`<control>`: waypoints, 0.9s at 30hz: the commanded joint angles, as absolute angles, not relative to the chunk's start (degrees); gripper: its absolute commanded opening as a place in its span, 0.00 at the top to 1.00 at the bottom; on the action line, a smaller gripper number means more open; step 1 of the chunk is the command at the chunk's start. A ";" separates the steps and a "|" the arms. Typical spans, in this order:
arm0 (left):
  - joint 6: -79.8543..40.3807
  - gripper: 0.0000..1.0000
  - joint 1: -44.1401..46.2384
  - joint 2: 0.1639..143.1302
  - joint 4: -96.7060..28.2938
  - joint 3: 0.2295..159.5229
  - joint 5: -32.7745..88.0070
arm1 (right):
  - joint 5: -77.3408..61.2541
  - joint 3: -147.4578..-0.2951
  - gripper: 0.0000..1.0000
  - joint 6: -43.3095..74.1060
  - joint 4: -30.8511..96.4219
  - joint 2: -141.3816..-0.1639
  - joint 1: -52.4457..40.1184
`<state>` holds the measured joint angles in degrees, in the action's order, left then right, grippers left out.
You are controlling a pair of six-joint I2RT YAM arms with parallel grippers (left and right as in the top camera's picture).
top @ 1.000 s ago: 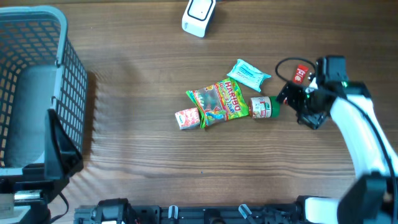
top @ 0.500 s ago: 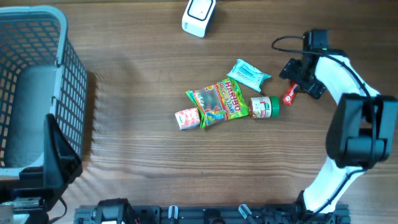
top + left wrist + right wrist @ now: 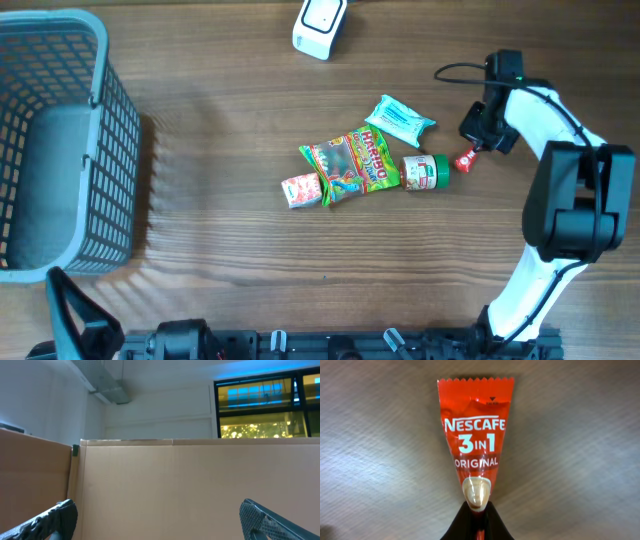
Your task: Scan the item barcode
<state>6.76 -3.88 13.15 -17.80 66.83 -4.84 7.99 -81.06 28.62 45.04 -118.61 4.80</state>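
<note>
My right hand point(image 3: 477, 146) is pressed together on the narrow end of the coffee sachet point(image 3: 475, 435); the fingertips point(image 3: 492, 527) pinch it just below the printed cup. The rest of the sachet runs straight out ahead of the fingertips; its red front, lettered NESCAFE 3 IN 1 ORIGINAL, faces my wrist camera and its serrated end is farthest from the hand. From overhead the sachet point(image 3: 466, 158) slants from the hand towards my left; the view does not settle whether its free end rests on the worktop point(image 3: 250, 270) or hangs just above it.

Just left of the hand lies a small green-capped jar point(image 3: 425, 172), on its side; beyond it, touching, the Haribo bag point(image 3: 350, 165); farther left, a small red-and-white packet point(image 3: 302, 188). Forward and left of the hand, near it, lies a pale blue tissue pack point(image 3: 401, 119). The white scanner point(image 3: 320, 25) sits well forward and left, apart from everything else. The grey basket point(image 3: 100, 60) stands far to the left.

My left hand point(image 3: 157, 525) is spread wide; its fingers point(image 3: 50, 520) hold nothing and face a cardboard wall point(image 3: 160, 480).
</note>
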 commanded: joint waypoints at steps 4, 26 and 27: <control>7.46 0.00 -4.29 10.07 -16.78 64.79 -5.67 | 11.38 -97.93 0.96 20.34 55.77 -120.01 17.37; 11.44 0.00 -4.25 10.07 -45.15 56.86 2.52 | -7.92 -106.67 0.00 24.16 46.52 -118.87 44.27; 11.81 0.00 -4.25 10.07 -42.68 54.61 5.19 | -12.40 -106.67 0.00 24.18 47.09 -115.94 44.21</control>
<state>7.86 -3.88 10.33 -46.50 59.90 -3.22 3.25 -103.24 22.06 46.06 -126.15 44.51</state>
